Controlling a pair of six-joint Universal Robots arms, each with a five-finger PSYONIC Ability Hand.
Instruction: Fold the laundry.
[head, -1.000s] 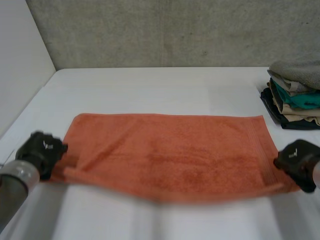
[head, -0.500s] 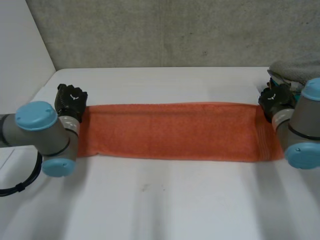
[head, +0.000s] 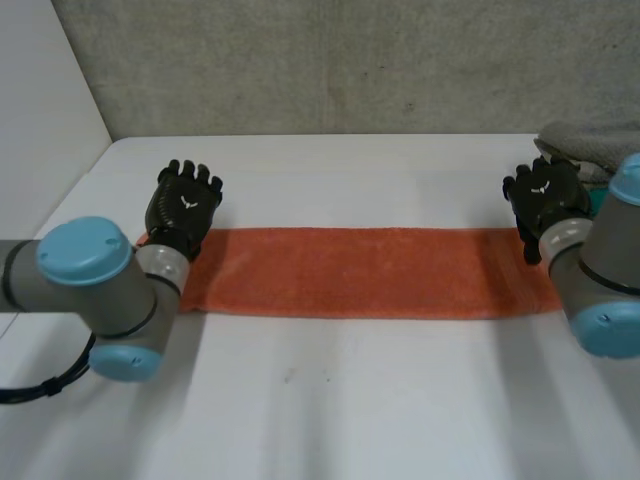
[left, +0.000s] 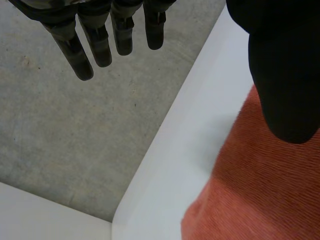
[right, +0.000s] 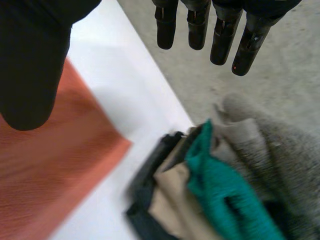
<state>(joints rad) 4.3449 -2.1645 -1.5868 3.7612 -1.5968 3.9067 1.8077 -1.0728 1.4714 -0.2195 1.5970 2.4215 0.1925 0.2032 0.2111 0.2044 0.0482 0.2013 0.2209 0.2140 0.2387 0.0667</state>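
Left robot hand (head: 183, 208) and right robot hand (head: 545, 195) have released the towel (head: 360, 272).

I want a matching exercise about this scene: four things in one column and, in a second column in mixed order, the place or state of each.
Column 1
1. orange towel
2. left hand
3. right hand
4. pile of clothes

Column 2
A. open, at the towel's end nearest the pile
B. stacked, grey piece on top
C. lying flat as a long narrow strip
D. open, at the towel's end far from the pile

Pairs: 1-C, 2-D, 3-A, 4-B
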